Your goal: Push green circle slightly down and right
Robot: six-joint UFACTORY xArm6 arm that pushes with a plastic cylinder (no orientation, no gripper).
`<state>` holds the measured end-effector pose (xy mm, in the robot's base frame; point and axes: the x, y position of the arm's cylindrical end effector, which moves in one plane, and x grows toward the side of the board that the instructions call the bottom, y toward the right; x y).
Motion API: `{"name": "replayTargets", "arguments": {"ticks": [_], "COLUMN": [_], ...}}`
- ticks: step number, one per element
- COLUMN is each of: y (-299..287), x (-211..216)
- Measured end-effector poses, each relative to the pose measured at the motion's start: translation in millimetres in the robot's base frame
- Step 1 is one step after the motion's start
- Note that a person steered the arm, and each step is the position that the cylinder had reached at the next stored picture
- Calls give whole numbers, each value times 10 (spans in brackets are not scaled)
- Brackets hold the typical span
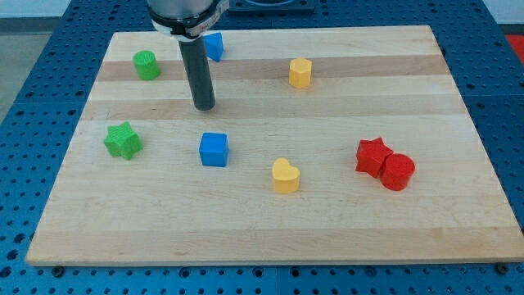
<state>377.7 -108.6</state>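
- Green circle [146,65] near board's [344,221] top-left corner.
- My tip [204,106] right of and below it, clearly apart, touching no block.
- Rod only; nothing clamped.
- Green star [123,141], blue cube [214,150] toward view's bottom.

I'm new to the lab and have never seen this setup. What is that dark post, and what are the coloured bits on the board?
This is one camera view of a wooden board. The dark post is a robot arm's rod; it holds nothing and only pushes. My tip rests right of and below the green circle. Also there: a green star, two blue blocks, a yellow heart, a yellow block, and a red star touching a red cylinder.
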Motion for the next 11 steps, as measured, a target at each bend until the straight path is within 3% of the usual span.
{"name": "replayTargets", "arguments": {"ticks": [1,3,4,6,9,10,11], "y": [0,-61,-290,-935,-1420,-1322,-1315], "x": [-17,-550,-1040,-1294,-1268,-633,-600]}}
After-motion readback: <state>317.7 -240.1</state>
